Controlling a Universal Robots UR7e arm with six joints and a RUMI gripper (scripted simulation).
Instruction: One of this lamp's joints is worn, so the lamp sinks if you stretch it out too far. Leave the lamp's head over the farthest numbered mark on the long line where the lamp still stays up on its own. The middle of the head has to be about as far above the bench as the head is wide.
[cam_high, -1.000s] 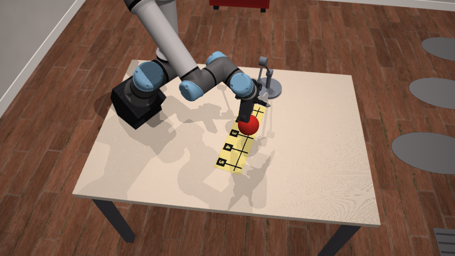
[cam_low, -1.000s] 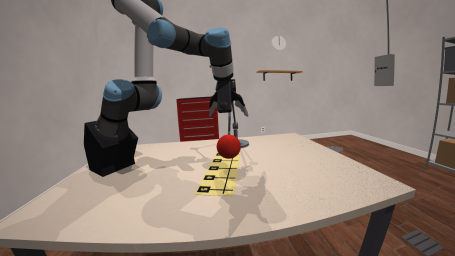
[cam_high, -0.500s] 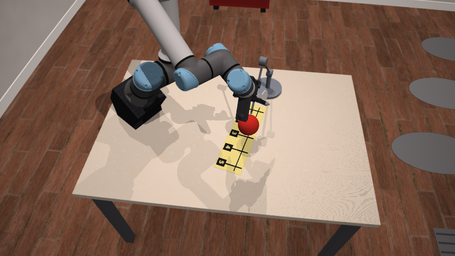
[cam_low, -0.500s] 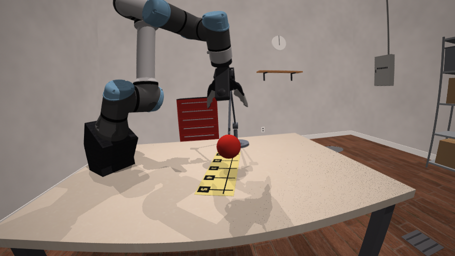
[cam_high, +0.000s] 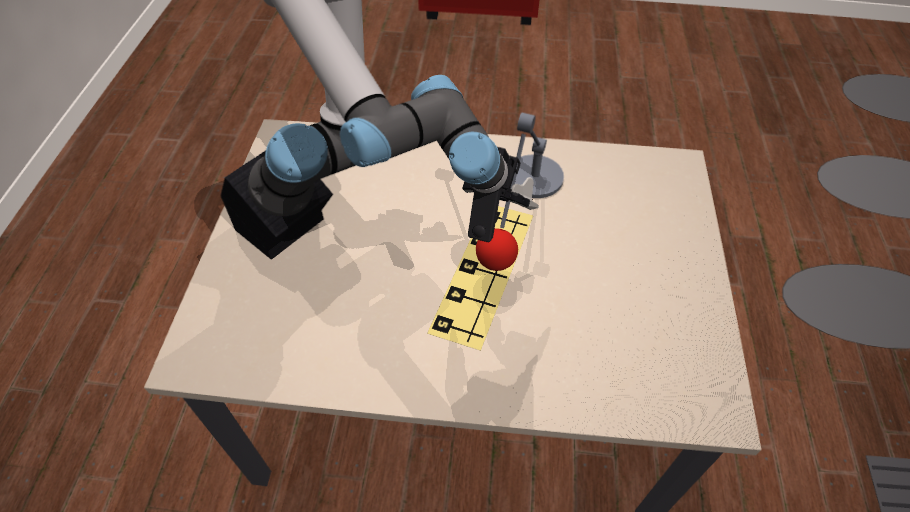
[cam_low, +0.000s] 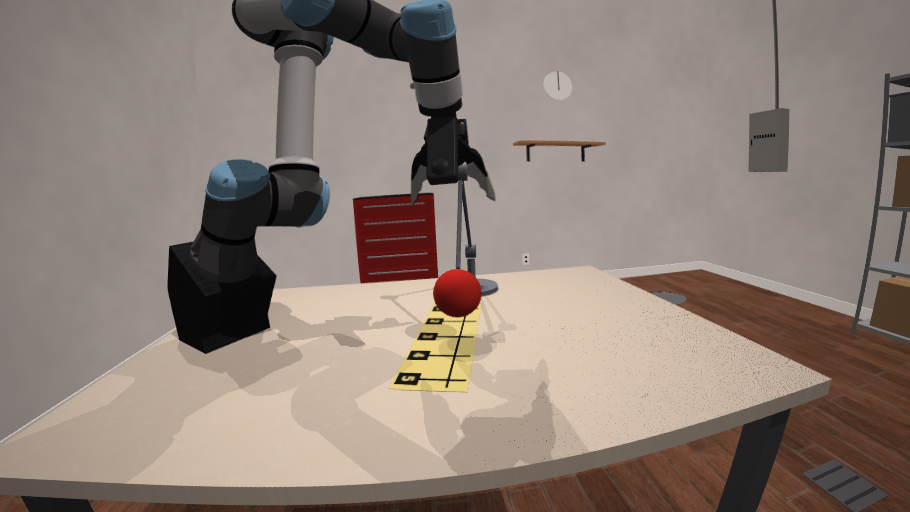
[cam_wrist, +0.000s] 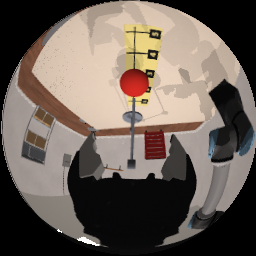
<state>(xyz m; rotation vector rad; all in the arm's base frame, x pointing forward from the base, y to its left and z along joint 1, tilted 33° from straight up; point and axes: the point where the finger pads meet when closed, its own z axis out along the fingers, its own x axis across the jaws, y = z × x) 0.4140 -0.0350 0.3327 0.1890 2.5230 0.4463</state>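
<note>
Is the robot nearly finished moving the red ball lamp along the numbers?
Not yet. Done: the red lamp head hangs above the yellow number strip, near its start, covering the low numbers; marks 3, 4 and 5 lie uncovered beyond it. In hand: nothing; the gripper is open, up by the lamp's top joint. Left: testing farther marks, then leaving the head at the farthest one where it stays up.

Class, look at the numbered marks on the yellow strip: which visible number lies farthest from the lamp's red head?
Mark 5, at the strip's outer end; marks 4 and 3 lie nearer the red head.
</note>
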